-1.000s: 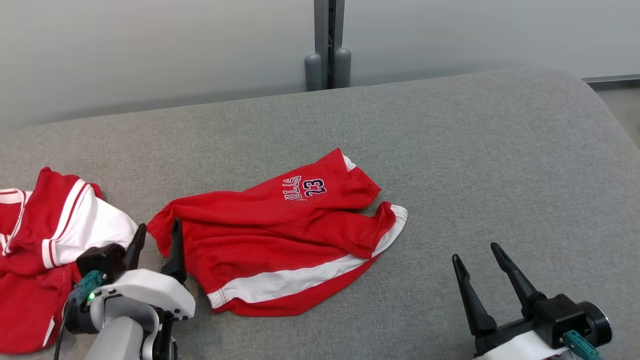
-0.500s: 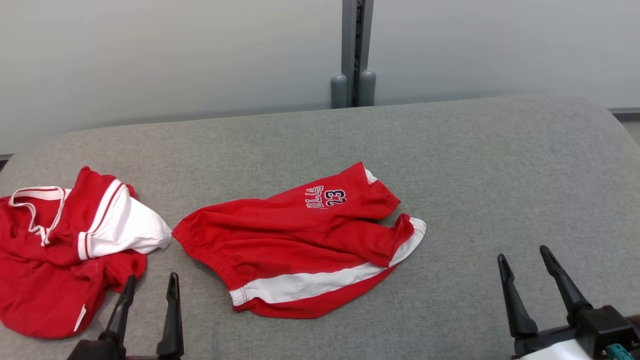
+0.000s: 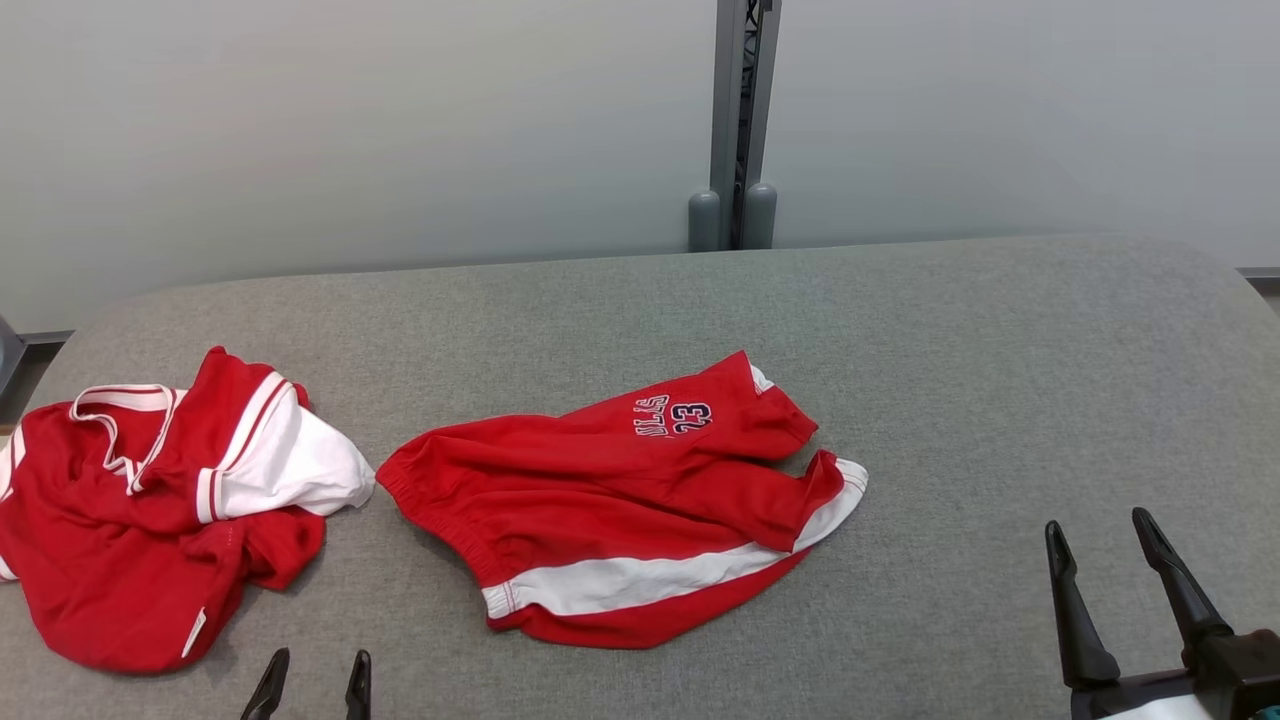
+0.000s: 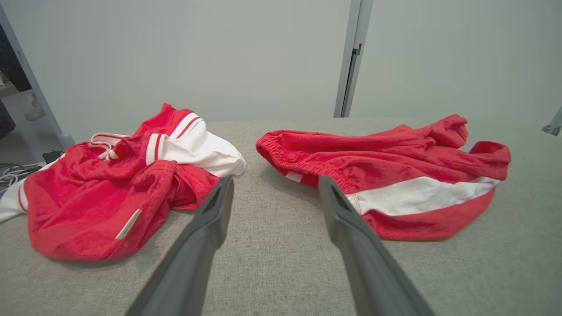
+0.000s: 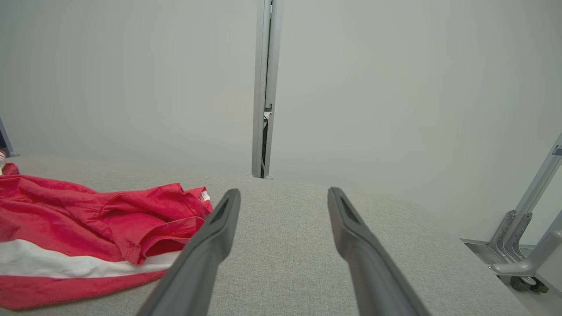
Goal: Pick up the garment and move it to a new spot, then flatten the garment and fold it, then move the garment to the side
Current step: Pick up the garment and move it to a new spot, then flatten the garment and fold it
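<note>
**Fingers spread, nothing held**

The left gripper [image 3: 318, 665] sits released at the near edge, empty. The right gripper [image 3: 1097, 520] is likewise spread at the near right. Between them and farther off, the red basketball shorts [image 3: 620, 500] lie rumpled on the grey padded surface [image 3: 1000, 350]. A red-and-white jersey [image 3: 150, 520] is heaped just beside them, at the left.

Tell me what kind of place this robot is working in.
Probably an indoor lab or test room, not a home: a grey padded surface stands before plain pale partition panels joined by a metal post, with a wheeled metal frame beside it and loose cables on the floor.
</note>
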You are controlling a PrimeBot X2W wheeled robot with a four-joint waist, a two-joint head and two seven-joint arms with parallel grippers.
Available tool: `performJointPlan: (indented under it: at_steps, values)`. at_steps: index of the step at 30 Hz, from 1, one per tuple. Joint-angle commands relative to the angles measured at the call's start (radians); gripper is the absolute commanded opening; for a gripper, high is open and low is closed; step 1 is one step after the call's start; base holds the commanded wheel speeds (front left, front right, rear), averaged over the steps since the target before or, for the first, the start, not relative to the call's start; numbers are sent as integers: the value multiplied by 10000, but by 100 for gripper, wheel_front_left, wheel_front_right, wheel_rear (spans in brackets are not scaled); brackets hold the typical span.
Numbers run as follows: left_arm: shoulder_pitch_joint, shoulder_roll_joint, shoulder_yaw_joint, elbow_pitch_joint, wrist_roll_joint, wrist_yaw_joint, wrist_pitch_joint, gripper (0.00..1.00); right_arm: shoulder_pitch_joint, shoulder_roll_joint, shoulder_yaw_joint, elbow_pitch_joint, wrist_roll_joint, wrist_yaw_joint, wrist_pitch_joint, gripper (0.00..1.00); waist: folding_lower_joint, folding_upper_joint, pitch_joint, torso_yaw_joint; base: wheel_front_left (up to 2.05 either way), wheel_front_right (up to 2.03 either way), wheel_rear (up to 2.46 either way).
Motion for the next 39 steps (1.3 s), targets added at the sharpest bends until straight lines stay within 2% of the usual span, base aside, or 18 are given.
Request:
performJointPlan:
  at_steps: [1, 6, 23, 26, 30, 39]
  values:
    - [136, 70, 129, 29, -14, -49, -5, 100, 90, -61, -29, 6, 52, 19, -50, 100, 0, 0, -39, -16, 0, 0, 0]
    - [213, 45, 401, 57, -104, -68, -5, 100, 146, -62, -15, 44, 99, 19, -50, 100, 0, 0, -68, 71, 0, 0, 0]
    - [-94, -14, 205, -181, -178, -70, -6, 100, -300, -62, 194, 84, 51, 19, -50, 100, 0, 0, 205, 230, 0, 0, 0]
    - [-351, -8, -48, 348, -67, -68, -4, 100, -711, -58, 424, 602, -12, 19, -48, 100, 0, 0, 564, 249, 0, 0, 0]
    - [-1142, -25, -511, 1267, 14, -63, 53, 100, -1980, -130, 785, 2106, -488, 18, 80, 100, 0, 0, 1221, 288, 0, 0, 0]
    - [-2790, -20, -1784, 2042, -477, -67, 1570, 100, -4595, -414, 1488, 4500, -769, 11, 2547, 100, 0, 0, 2357, 558, 0, 0, 0]
